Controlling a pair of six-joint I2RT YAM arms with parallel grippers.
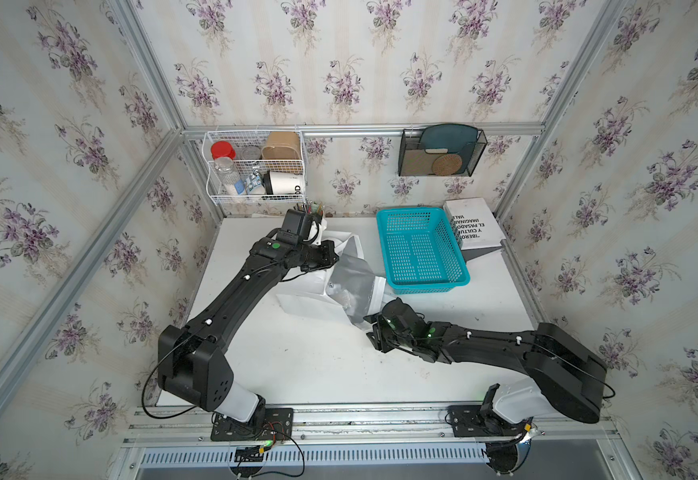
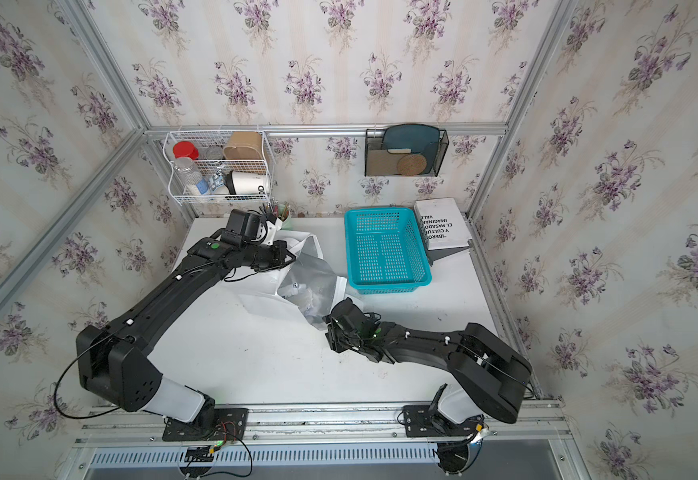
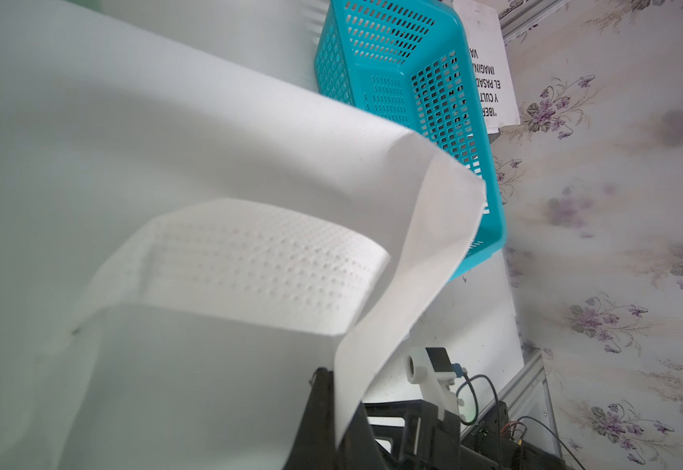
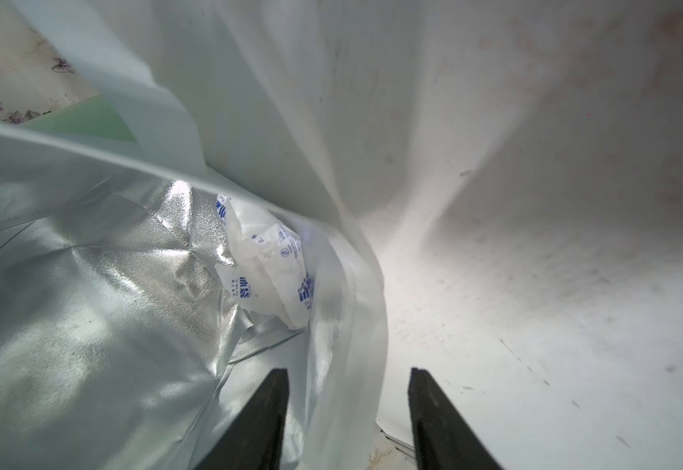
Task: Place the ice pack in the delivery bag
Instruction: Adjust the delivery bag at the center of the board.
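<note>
**Q:** Right fingers (image 4: pixel 266 415), how do they stand?
**A:** Apart, with a clear gap, gripping nothing. One lies inside the delivery bag (image 1: pixel 305 299) over the silver foil. Its mate is outside, over the bench (image 1: pixel 318 365), and the bag's wall runs between them.
**Q:** And the left fingers (image 3: pixel 317 415)?
**A:** Pinched shut on the delivery bag, on its white rim, holding that side of the mouth up.
**Q:** Where is the ice pack (image 4: pixel 266 264)?
**A:** Inside the bag. It is a crumpled white pouch with blue print, lying on the foil lining ahead of the right fingers and apart from them.
**Q:** Anything close by?
**A:** Just beside the bag, on the robot's right, stands a blue basket (image 1: pixel 430 286), with a white book (image 1: pixel 476 224) on its far side
</note>
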